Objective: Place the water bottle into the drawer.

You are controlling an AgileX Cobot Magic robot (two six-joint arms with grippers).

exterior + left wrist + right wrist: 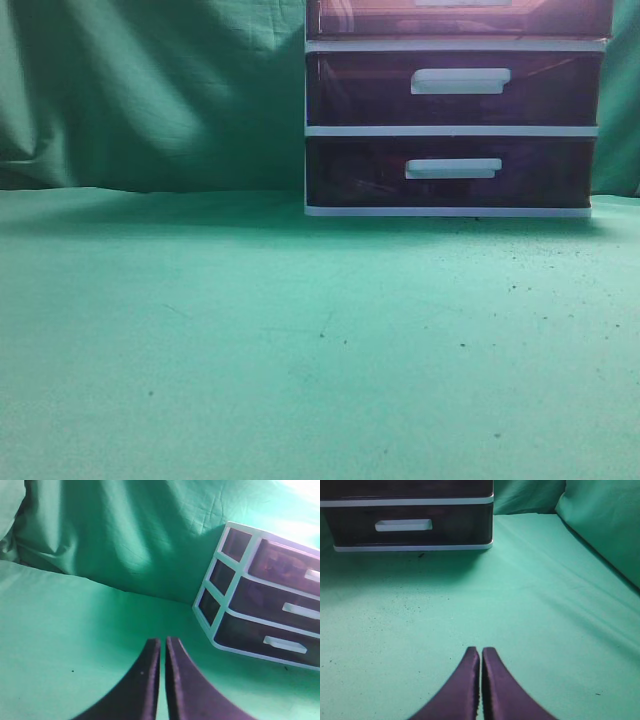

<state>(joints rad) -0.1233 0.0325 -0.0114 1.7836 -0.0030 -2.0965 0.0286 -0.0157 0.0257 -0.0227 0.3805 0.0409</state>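
1. Green cloth [250, 350] fills the foreground under me, bare except for dark specks; I see no water bottle in any view, so I cannot say which way it lies from my pincers or how its long axis runs.
2. My left gripper [162, 647] hangs low over the cloth on the left side, its two dark fingers pressed almost together with only a thin slit between them, and nothing held.
3. From that wrist, the drawer unit [210, 605] stands ahead and off to the right, turned so that I see its side and its front at a slant.
4. My right gripper [480, 655] is likewise closed to a hairline gap and empty, with the unit's lowest purple drawer [405, 527] straight ahead and a little left, well apart from the fingertips.
5. At the top of the unit sits the reddish-brown drawer [460, 15], pushed in as far as I can tell, its white handle [465, 3] cut off by the frame edge.
6. I judge the right arm squarer to the drawer fronts, so it looks better placed to pull the handle; the bottle must be found first.
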